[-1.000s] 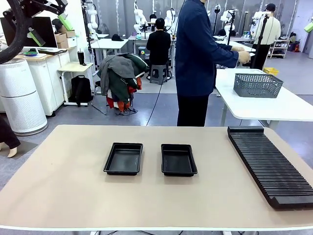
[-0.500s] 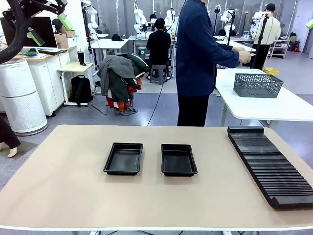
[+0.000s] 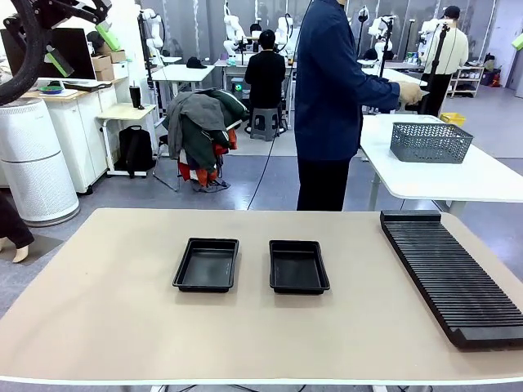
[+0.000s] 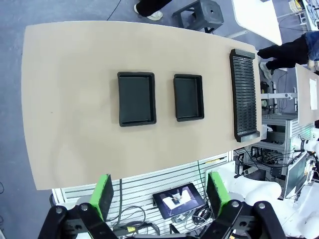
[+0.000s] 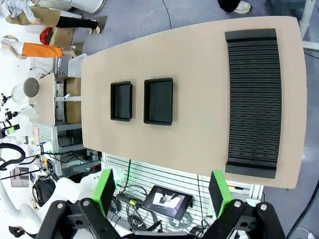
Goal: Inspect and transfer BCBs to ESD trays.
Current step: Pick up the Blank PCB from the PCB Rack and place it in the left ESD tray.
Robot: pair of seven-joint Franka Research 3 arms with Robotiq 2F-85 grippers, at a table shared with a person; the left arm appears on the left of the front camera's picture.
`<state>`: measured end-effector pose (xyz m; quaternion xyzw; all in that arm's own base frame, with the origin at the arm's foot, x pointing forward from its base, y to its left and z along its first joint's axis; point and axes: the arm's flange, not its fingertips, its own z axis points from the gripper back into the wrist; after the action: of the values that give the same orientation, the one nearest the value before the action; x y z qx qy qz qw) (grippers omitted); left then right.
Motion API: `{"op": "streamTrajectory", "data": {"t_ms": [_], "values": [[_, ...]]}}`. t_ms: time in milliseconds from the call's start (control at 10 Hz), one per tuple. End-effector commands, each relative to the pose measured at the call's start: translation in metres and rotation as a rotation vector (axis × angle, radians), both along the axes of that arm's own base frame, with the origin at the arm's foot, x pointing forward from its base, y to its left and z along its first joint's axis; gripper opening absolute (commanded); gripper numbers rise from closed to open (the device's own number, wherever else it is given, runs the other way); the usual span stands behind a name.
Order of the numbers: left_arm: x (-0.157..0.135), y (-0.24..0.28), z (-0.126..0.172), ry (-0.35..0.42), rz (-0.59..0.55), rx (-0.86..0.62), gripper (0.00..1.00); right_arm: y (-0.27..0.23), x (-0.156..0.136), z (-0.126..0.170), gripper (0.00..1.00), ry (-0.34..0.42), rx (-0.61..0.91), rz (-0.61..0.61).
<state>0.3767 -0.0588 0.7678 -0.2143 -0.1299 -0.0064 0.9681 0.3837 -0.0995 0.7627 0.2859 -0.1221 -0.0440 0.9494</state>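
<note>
Well, the surface [image 3: 106, 327] is a broad, matte beige top with rounded corners. On it sit two shallow black plastic trays side by side, a narrow gap between them: the left tray [image 3: 206, 265] and the right tray [image 3: 299, 266]. Both are rectangular with raised, flared rims, and their smooth floors catch a faint sheen. Over by the robot's right edge lies a long black rack [image 3: 449, 278], flat and closely ribbed with fine slots from end to end, well apart from the trays.

The left gripper [image 4: 160, 195] hangs high above the surface, its black fingers with green pads spread wide, grasping nothing and touching nothing. The right gripper [image 5: 162, 193] is just as high, equally wide apart and likewise holding nothing.

At the far side a person [image 3: 327, 90] in a dark blue coat stands turned towards a white table carrying a grey mesh basket [image 3: 431, 140].
</note>
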Motion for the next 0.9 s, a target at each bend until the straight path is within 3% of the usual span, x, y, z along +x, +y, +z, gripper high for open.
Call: {"op": "streamTrajectory", "data": {"t_ms": [0,800], "values": [[-0.0001,-0.0004,-0.0003,-0.003,-0.01,0.002,1.0,0.0007,-0.0001,-0.0001,1.0,-0.001,0.005,0.002],[-0.0001,-0.0004,-0.0003,-0.003,-0.01,0.002,1.0,0.0007,-0.0001,-0.0001,1.0,-0.001,0.005,0.002]]}}
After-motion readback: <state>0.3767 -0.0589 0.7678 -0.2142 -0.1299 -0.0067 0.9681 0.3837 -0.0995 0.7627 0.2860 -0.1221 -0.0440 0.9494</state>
